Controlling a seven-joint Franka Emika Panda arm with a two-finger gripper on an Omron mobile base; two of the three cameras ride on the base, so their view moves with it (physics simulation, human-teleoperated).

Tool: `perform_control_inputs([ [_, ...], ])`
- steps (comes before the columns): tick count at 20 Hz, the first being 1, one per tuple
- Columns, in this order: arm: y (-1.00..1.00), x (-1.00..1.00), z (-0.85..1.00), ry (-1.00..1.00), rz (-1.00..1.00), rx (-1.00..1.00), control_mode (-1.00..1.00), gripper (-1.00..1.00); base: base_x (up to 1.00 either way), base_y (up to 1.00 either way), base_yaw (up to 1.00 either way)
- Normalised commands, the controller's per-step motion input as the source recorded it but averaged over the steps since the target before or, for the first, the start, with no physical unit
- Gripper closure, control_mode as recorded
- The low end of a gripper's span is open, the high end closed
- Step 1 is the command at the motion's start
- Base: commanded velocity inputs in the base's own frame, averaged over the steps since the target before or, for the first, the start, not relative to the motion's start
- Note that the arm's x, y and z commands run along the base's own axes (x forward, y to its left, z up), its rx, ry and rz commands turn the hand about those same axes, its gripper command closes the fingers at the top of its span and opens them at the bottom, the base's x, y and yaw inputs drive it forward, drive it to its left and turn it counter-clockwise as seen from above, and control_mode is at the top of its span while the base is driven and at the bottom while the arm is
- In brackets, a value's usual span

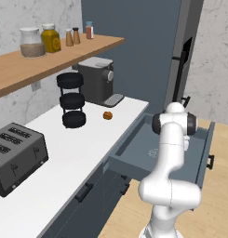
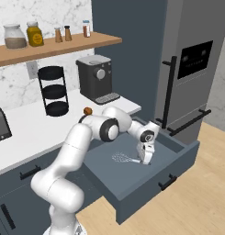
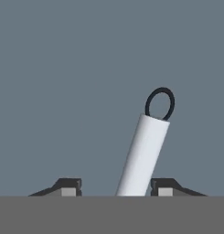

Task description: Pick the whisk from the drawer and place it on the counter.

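whisk [image 2: 124, 159]: thin silver wire head, seemingly metal; handle smooth, matt white
drawer [image 2: 176, 146]: matt blue-grey, smooth
counter [image 1: 73, 144]: plain white, smooth, matt
shelf [image 1: 50, 56]: brown wood
toaster [image 1: 15, 155]: dark grey, dull sheen

Whisk [image 3: 143, 155] handle: pale, straight, rising from bottom edge, tilted toward upper right. Dark ring loop at its far end. Gripper [image 3: 117, 188] tips low in frame, one each side of handle, jaws spread apart. Handle sits nearer right fingertip [image 3: 164, 187], close beside it; clear gap to left tip. Contact not evident. Drawer [image 3: 86, 68] floor behind: flat blue-grey, uniform.
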Motion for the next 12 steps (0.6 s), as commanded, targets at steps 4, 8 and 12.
perform_control_inputs([
  [4, 0.00, -0.49, 0.00, -0.15, 0.00, 0.00, -1.00, 1.00, 0.00, 0.00, 0.00],
  [8, 0.00, -0.84, 0.00, -0.24, 0.00, 0.00, -1.00, 1.00, 0.00, 0.00, 0.00],
  [12, 0.00, -0.74, 0.01, -0.33, 0.00, 0.00, -1.00, 1.00, 0.00, 0.00, 0.00],
])
